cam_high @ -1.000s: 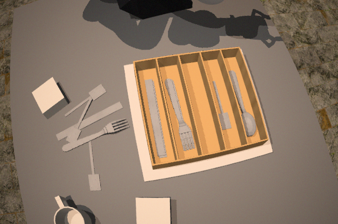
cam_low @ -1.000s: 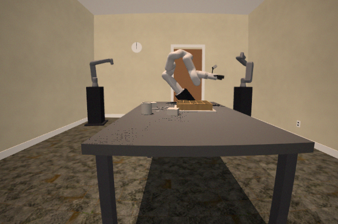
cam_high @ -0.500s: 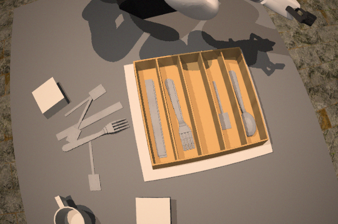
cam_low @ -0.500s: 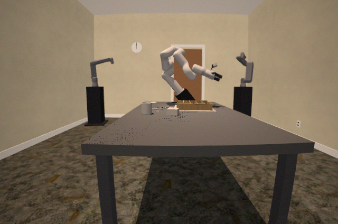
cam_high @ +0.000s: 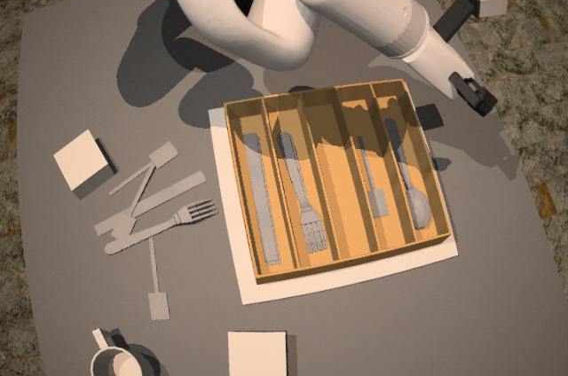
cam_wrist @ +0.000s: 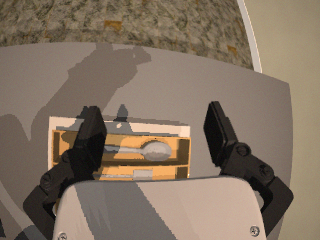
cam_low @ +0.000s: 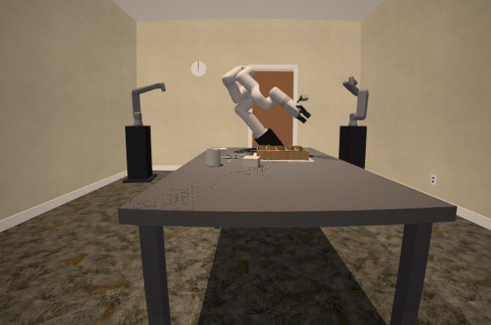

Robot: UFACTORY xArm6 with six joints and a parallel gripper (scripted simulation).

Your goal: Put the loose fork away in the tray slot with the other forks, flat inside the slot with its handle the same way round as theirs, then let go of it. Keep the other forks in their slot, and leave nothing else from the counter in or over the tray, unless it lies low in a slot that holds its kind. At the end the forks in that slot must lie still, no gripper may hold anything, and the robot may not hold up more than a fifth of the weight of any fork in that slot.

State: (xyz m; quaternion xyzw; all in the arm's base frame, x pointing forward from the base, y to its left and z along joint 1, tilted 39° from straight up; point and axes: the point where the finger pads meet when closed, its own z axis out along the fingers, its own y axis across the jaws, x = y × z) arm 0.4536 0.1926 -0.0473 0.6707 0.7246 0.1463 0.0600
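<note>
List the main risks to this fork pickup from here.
The loose fork lies across a pile of flat utensils, so the open gripper, now far off beyond the tray, may snag a neighbour. Its tines point toward the tray, unlike the slotted fork, so it needs turning.
</note>
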